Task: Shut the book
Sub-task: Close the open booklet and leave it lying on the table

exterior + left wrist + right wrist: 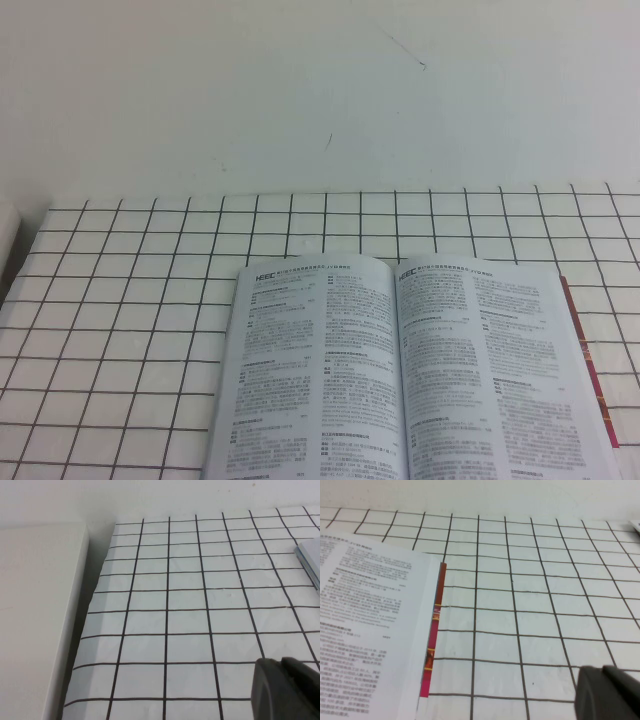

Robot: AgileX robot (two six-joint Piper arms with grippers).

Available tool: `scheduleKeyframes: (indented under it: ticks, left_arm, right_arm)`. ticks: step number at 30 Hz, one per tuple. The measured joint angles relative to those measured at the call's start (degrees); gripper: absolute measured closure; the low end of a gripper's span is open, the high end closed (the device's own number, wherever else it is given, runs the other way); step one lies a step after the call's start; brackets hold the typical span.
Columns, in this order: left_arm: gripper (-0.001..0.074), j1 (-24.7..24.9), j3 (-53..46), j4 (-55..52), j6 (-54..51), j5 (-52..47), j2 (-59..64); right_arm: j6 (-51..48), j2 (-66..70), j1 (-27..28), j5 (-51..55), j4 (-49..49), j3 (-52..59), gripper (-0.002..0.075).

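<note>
An open book (400,370) lies flat on the gridded cloth at the front of the table, right of centre, with printed pages up and a red cover edge (590,365) along its right side. Neither gripper shows in the high view. In the left wrist view my left gripper (282,662) hovers over the bare cloth with its dark fingers together, holding nothing; a corner of the book (310,560) lies far off. My right gripper (602,670) is shut and empty too, over cloth beside the book's right page (370,610) and its red cover edge (434,640).
A white cloth with a black grid (150,300) covers the table, backed by a white wall (320,90). A white block (35,615) borders the cloth's left edge. A small object (636,526) sits at the far right.
</note>
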State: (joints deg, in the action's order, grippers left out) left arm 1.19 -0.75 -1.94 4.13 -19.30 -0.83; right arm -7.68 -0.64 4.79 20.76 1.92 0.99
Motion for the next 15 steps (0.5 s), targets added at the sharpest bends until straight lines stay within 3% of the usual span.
scheduleKeyframes:
  ticks: [15]
  left_arm:
    - [0.0738, 0.0, 0.0, -2.0, 0.2, 0.0, 0.0]
  right_arm:
    - [0.0, 0.0, 0.0, 0.0, 0.0, 0.0, 0.0729]
